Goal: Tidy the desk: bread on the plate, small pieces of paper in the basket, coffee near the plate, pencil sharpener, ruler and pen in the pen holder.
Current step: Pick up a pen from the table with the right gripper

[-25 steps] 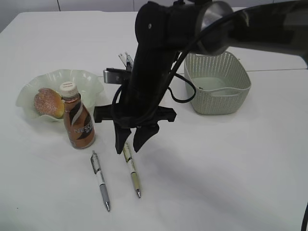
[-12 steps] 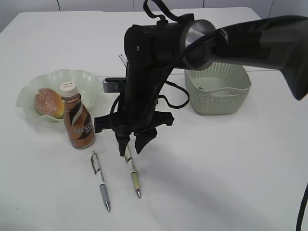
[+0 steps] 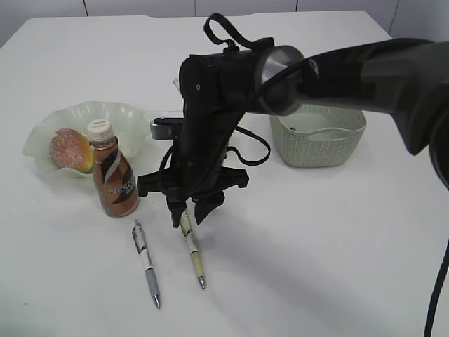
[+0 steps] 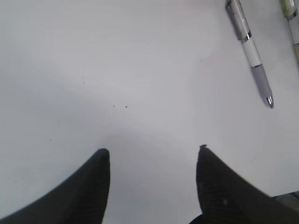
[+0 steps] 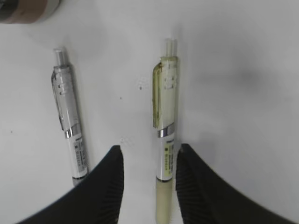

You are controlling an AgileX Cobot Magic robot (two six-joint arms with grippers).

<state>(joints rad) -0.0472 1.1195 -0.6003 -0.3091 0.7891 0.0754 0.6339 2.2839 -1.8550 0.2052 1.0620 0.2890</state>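
The right gripper (image 3: 189,215) hangs low over the white table (image 3: 337,239), just right of the coffee (image 3: 112,173), its two dark fingers (image 5: 103,186) pointing down and standing apart. Between them lies the green pen (image 3: 192,248), a pale olive pen with a clear top; in the right wrist view this green pen (image 5: 164,140) runs straight up the gap, its barrel closer to the right finger than to the left one, and whether either finger touches it cannot be told. Its far end sits under the claw while its tip points toward the near edge of the table. Just left of it, outside the claw, lies the grey pen (image 3: 146,262), white and grey with a clear clip, roughly parallel; the right wrist view shows the same grey pen (image 5: 70,135) beside the left finger. The bread (image 3: 70,149) rests in the plate (image 3: 126,116) at far left, with the coffee standing upright just in front of the plate's near rim. The basket (image 3: 319,144) sits at far right, well apart from the pens. The left gripper (image 4: 152,156) hovers over bare table with its fingers wide apart and nothing between them; the grey pen lies beyond it toward the upper right of its view.
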